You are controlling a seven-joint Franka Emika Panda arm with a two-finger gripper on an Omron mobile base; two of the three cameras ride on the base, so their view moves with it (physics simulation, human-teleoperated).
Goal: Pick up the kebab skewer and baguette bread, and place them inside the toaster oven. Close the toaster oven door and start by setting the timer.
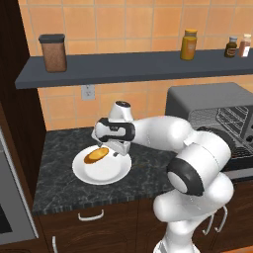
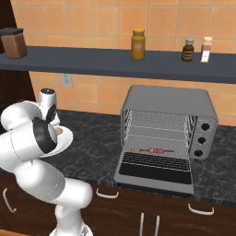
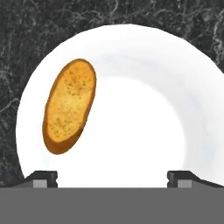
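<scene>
The baguette bread (image 3: 70, 105) (image 1: 96, 155) lies on the left part of a white plate (image 3: 144, 135) (image 1: 106, 175) on the dark stone counter. My gripper (image 3: 111, 179) (image 1: 117, 148) hovers just above the plate, jaws open wide and empty, with the loaf slightly to its left. The toaster oven (image 2: 168, 108) (image 1: 210, 101) stands to the right. The toaster oven door (image 2: 154, 173) is folded down flat. Inside, the kebab skewer (image 2: 150, 150) rests on the lower wire rack. In the right base view my arm hides most of the plate (image 2: 67, 138).
A dark shelf (image 1: 123, 69) runs above the counter with a brown canister (image 1: 53, 52), an orange jar (image 2: 138, 44) and small spice bottles (image 2: 187, 49). A wall outlet (image 1: 88, 92) sits behind the plate. A dark tall cabinet (image 1: 12, 99) borders the counter's left end.
</scene>
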